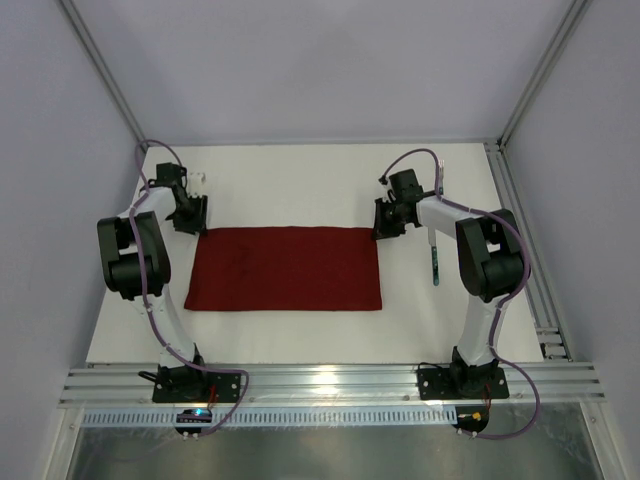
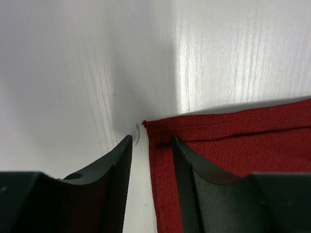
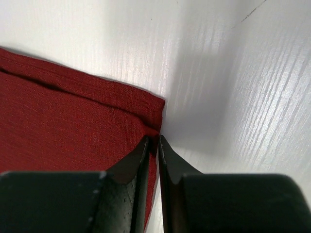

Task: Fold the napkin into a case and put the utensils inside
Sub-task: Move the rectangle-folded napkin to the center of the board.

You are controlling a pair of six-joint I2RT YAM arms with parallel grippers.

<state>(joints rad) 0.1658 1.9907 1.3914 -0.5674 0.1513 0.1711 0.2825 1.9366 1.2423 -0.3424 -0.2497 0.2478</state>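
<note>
White surface (image 1: 300,190), arms bolted at its 6 o'clock edge. Napkin (image 1: 285,268) sits mid-surface, lying flat as a wide dark red rectangle, long side running 9 to 3. It's doubled: the wrist views show two layers along the far hem.

Left arm (image 1: 130,255) reaches to the napkin's 10 o'clock corner, right arm (image 1: 490,260) to the 2 o'clock corner.

Left pincer (image 2: 151,141): released. Jaws are apart and straddle the napkin's 9 o'clock edge just below the corner, one finger (image 2: 116,165) over bare surface, the other over cloth. Nothing is gripped.

Right pincer (image 3: 153,141): clenched on the napkin, jaws nearly together with a sliver of the 3 o'clock hem pinched between them, just below the corner.

Two utensils lie at 3 o'clock of the napkin, apart from it, beside the right arm. Lower one: teal handle toward 6, metal end toward 12. Can't tell whether it's the fork or the knife.
</note>
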